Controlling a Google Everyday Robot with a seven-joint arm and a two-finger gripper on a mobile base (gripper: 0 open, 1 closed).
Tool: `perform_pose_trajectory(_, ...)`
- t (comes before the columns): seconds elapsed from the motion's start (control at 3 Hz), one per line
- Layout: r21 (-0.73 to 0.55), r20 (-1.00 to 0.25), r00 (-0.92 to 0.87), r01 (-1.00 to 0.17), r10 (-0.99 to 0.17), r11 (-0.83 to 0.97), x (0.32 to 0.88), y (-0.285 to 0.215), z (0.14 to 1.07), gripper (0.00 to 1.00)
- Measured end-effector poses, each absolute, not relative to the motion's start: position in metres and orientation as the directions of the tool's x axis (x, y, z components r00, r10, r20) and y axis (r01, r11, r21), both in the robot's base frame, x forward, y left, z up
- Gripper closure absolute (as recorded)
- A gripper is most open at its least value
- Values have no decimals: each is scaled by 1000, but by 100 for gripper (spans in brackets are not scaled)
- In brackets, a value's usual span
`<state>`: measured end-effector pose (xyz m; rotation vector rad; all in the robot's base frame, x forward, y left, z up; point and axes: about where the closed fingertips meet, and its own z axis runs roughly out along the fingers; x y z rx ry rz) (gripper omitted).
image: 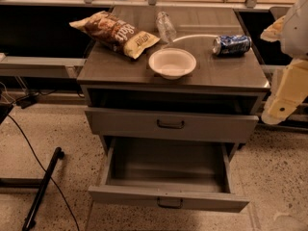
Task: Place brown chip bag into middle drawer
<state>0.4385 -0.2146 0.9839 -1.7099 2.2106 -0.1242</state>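
Note:
The brown chip bag [115,32] lies on the left of the grey cabinet's top [231,71], dark brown with tan ends and white lettering. The middle drawer [168,198] is pulled far out and its inside shows nothing in it; its dark handle faces the front. My gripper [284,100], pale yellow, hangs at the right edge of the view beside the cabinet's right front corner, well above the top. It is far from the bag and holds nothing that I can see.
A white bowl [172,62] sits at the middle of the top. A clear plastic bottle [165,27] lies behind it and a blue drink can [232,45] lies at the right. The handled drawer one level higher [171,124] is nearly closed. A black pole [43,186] and cables lie on the floor at left.

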Motion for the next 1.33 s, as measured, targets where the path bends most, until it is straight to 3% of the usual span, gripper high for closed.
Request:
perform_pose_trajectory(0.33,-274,-214,-216,-923,-953,271,439,-214,984,0)
perform_pose_trajectory(0.67,-289,-237,-147,-933,-960,214,473,-183,978,0)
perform_pose_trajectory(1.33,-362,-333,8,-924,-943,121,581,-72,976,0)
